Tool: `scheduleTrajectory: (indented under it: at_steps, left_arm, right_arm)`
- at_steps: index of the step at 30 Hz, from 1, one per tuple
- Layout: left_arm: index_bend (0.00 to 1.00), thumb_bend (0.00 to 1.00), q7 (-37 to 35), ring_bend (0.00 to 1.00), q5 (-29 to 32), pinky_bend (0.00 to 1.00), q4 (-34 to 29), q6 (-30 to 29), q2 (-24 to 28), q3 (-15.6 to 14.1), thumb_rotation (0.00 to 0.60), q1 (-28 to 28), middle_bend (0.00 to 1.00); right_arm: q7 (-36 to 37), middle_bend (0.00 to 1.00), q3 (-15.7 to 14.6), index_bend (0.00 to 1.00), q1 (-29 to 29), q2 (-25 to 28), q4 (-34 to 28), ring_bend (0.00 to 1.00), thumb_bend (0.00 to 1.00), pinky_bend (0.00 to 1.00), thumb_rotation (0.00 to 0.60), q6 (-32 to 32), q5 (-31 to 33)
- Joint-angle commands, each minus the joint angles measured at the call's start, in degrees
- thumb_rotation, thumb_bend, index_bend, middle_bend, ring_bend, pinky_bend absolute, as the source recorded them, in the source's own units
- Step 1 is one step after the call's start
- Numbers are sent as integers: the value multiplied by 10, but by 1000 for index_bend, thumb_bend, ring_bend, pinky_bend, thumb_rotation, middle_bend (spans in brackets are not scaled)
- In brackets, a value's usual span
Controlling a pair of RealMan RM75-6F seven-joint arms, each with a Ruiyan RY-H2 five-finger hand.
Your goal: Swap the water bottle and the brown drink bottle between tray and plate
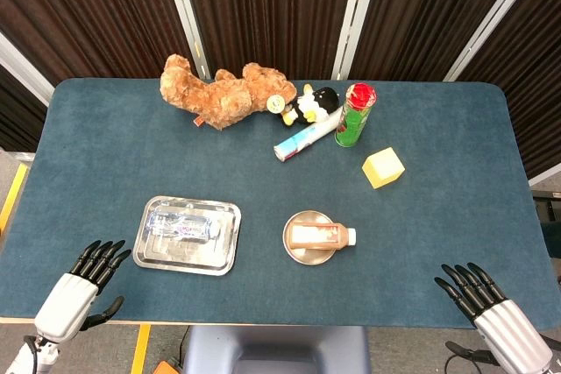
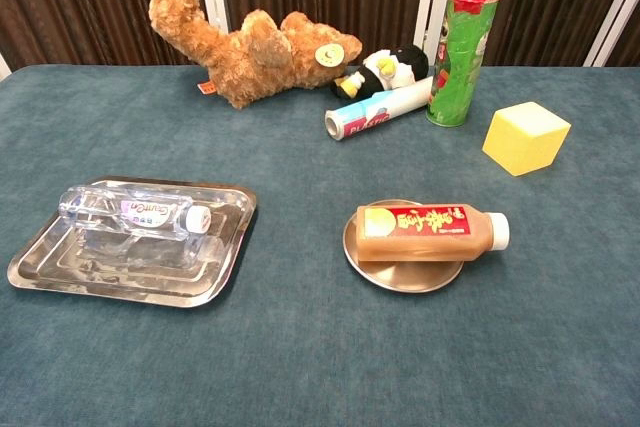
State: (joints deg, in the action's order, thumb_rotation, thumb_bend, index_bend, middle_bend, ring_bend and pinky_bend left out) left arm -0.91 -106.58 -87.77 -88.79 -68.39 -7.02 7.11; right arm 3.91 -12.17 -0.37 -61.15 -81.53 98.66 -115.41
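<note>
A clear water bottle (image 1: 182, 226) (image 2: 133, 213) lies on its side in the steel tray (image 1: 158, 255) (image 2: 60, 272) at the front left. The brown drink bottle (image 1: 317, 236) (image 2: 428, 231) with a white cap lies across the small round metal plate (image 1: 302, 257) (image 2: 400, 277) near the table's middle front. My left hand (image 1: 81, 286) hovers at the front left edge, fingers spread, holding nothing. At the front right edge my right hand (image 1: 484, 304) is likewise spread and empty. Neither hand shows in the chest view.
Along the back sit a brown teddy bear (image 1: 223, 92) (image 2: 250, 47), a penguin toy (image 1: 314, 107) (image 2: 392, 67), a lying white tube (image 1: 304, 140) (image 2: 375, 112), a green can with red lid (image 1: 356, 115) (image 2: 463, 42) and a yellow cube (image 1: 384, 167) (image 2: 525, 136).
</note>
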Motion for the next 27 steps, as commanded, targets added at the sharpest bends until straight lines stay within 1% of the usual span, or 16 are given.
scheduleTrajectory:
  at_steps: [1,7,12,14,16,22,27]
  left_arm:
    - [0,380,6,0,-1,19,0,0,-2,-1,600,0,0]
    - [0,381,17,0,-9,19,-2,10,-11,-4,600,5,0]
    - [0,382,8,0,-14,21,16,44,-42,0,600,30,0]
    - [0,381,5,0,-6,20,22,69,-61,11,600,49,0]
    - [0,382,-4,0,6,20,30,102,-81,24,600,72,0]
    - [0,383,-6,0,41,19,74,177,-142,55,600,128,0]
    - [0,381,7,0,73,19,88,210,-171,70,600,149,0]
  right_arm:
    - [6,0,-1,0,0,2,1,0,132,0,600,3,0]
    - [12,0,-1,0,0,4,7,0,133,0,600,1,0]
    - [0,0,0,0,1,-3,5,0,132,0,600,-9,1]
    - [-12,0,4,0,-6,-5,1,0,133,0,600,1,3]
    - [-30,0,10,0,-17,-10,2,0,133,0,600,25,1]
    - [-32,0,13,0,-35,-9,5,0,133,0,600,59,-1]
    - [-27,0,19,0,-36,-9,3,0,133,0,600,62,6]
